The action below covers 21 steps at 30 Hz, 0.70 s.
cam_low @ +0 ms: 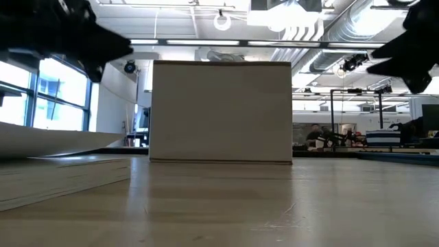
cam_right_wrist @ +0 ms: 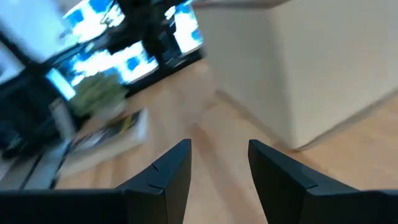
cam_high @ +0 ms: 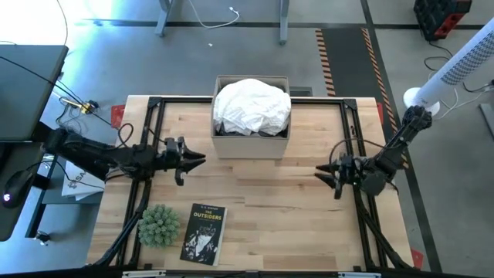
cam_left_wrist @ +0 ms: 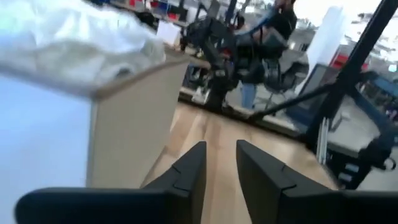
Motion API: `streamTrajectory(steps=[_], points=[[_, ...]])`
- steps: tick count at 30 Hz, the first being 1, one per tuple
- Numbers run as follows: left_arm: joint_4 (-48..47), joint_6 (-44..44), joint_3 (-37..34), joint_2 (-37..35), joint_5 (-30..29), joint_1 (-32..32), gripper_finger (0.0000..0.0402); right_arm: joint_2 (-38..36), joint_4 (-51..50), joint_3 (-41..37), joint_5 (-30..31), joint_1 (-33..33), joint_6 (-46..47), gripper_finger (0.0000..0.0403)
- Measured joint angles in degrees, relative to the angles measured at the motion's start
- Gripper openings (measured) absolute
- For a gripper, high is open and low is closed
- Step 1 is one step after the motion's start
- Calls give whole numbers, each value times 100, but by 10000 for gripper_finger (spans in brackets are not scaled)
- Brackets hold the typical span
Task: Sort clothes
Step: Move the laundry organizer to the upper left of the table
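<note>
A white garment point(cam_high: 252, 106) lies heaped on top of the tan cardboard box point(cam_high: 251, 143) at the table's far middle; it also shows in the left wrist view point(cam_left_wrist: 74, 43). The other clothes are hidden or out of view. My left gripper point(cam_high: 199, 160) hovers open and empty left of the box, its fingers pointing toward the table's right point(cam_left_wrist: 219, 144). My right gripper point(cam_high: 319, 174) hovers open and empty to the right of the box and nearer the front, its fingers pointing toward the table's left point(cam_right_wrist: 219, 143).
A book point(cam_high: 204, 233) and a small green plant point(cam_high: 158, 225) lie at the table's near left. A black frame point(cam_high: 154, 104) runs around the table's edges. Bare wood lies between the two grippers in front of the box point(cam_low: 221, 113).
</note>
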Motion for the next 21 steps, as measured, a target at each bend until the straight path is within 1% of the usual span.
streamTrajectory(steps=[3,5,6,7,9,13,15,16,18,21], points=[[75,163,-164,75,599,631,58,-373,41,-280,101,-578,-6,155],[147,473,-218,67,954,1029,36,-575,58,-445,10,-1083,-8,155],[204,646,-262,35,1139,1191,25,-656,83,-529,-131,-1350,-10,155],[228,809,-289,-5,1317,1329,14,-717,129,-611,-331,-1638,-63,155],[294,993,-343,-170,1599,1535,4,-768,379,-776,-789,-2224,-206,151],[247,963,-538,-792,1910,1672,4,-692,1554,-1141,-1670,-3463,-787,141],[45,891,-668,-1193,1941,1655,1,-603,2151,-1303,-2099,-4154,-1015,137],[-106,840,-718,-1397,1938,1642,1,-544,2274,-1308,-2336,-4507,-1036,135],[-498,723,-729,-1771,1922,1586,1,-385,2408,-1295,-2931,-5219,-1033,131],[-635,670,-721,-2238,1925,1392,1,-37,2788,-1295,-3915,-6206,-1016,126]])
